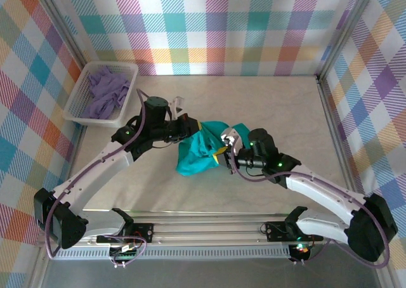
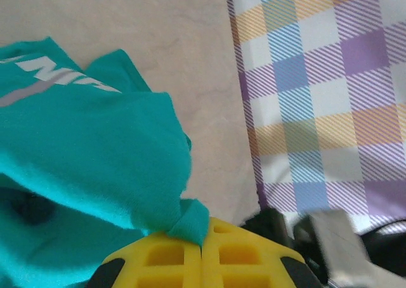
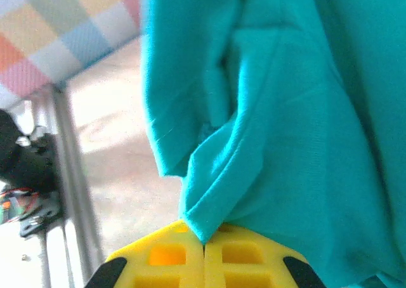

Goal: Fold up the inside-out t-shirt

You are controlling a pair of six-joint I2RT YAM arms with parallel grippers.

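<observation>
The t-shirt [image 1: 198, 153] sits right of the basket [image 1: 76, 103] holding a garment [image 1: 106, 91].

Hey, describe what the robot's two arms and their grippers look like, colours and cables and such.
Both arms, left arm and right arm, have white links, black joints and bases, and lavender cables looped alongside. The left gripper and right gripper have bright yellow fingers with rectangular recesses and black corners.

Sample: inside-out t-shirt [image 1: 198, 153], teal-green, held up crumpled in bunch over centre of table [image 1: 279, 104], not lying flat. Pale lavender-white lettering [image 2: 63, 77] showing on upper fold, partly wrapping out of sight. Hemmed edge [image 3: 168, 142] hanging in loose vertical folds. Fabric being pinched at two spots: left gripper [image 2: 202, 237] clamping one fold tip, right gripper [image 3: 204, 236] clamping another.
</observation>
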